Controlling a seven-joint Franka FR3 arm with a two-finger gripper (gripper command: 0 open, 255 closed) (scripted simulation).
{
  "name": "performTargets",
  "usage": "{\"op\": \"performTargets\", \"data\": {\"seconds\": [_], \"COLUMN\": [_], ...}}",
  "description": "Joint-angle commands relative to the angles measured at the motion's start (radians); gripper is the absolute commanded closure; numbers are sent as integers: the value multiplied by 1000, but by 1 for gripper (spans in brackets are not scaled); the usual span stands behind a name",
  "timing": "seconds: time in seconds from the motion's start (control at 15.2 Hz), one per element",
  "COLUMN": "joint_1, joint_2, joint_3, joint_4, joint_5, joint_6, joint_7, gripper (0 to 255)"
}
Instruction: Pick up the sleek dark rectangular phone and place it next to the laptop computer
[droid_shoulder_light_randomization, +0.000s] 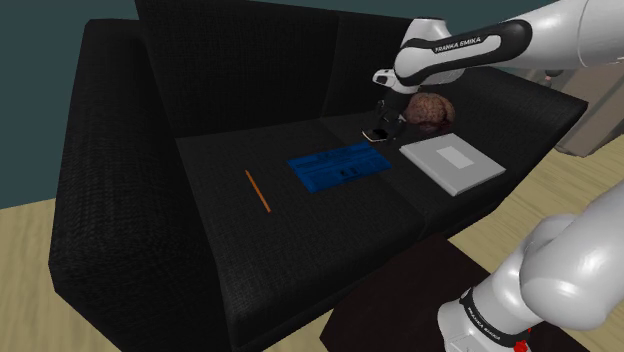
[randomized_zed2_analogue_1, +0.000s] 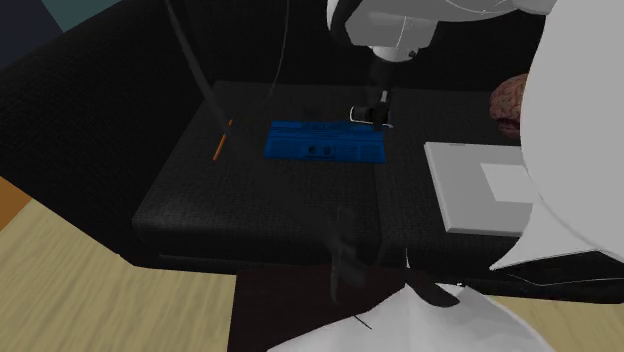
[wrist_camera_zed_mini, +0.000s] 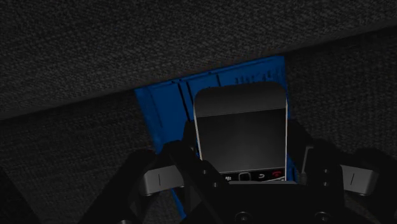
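Black sofa (droid_shoulder_light_randomization: 120, 200) cushions carry a blue flat panel (droid_shoulder_light_randomization: 338, 166), an orange pencil (droid_shoulder_light_randomization: 258, 190), a closed pale laptop (droid_shoulder_light_randomization: 452, 163) and a pinkish brain-shaped lump (droid_shoulder_light_randomization: 432, 108). In the shoulder view the arm (droid_shoulder_light_randomization: 460, 50) bends down, with the gripper (droid_shoulder_light_randomization: 380, 131) low between panel and laptop. The second exterior view shows the wrist vertical over the panel's laptop-side end. In the wrist view the fingers clasp the dark phone (wrist_camera_zed_mini: 240, 130) above the panel.

The gripper (droid_shoulder_light_randomization: 381, 128) hangs over the black sofa (droid_shoulder_light_randomization: 120, 180) seat, clasping the dark phone (droid_shoulder_light_randomization: 377, 134), between the blue panel (droid_shoulder_light_randomization: 338, 166) and the closed grey laptop (droid_shoulder_light_randomization: 452, 162). An orange pencil (droid_shoulder_light_randomization: 258, 190) lies beyond the blue panel. A pink brain-shaped object (droid_shoulder_light_randomization: 432, 108) sits behind the laptop.
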Motion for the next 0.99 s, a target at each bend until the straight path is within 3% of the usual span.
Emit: {"op": "performTargets", "data": {"seconds": [0.0,0.46,0.92], "joint_1": [-18,-104,-238], "joint_2": [44,227,453], "joint_3": [-25,-94,-119], "joint_4": [53,263,553], "joint_5": [17,108,221], "joint_6": [-10,-53,-144], "joint_7": [-54,-246,-414], "gripper": [255,255,255]}}
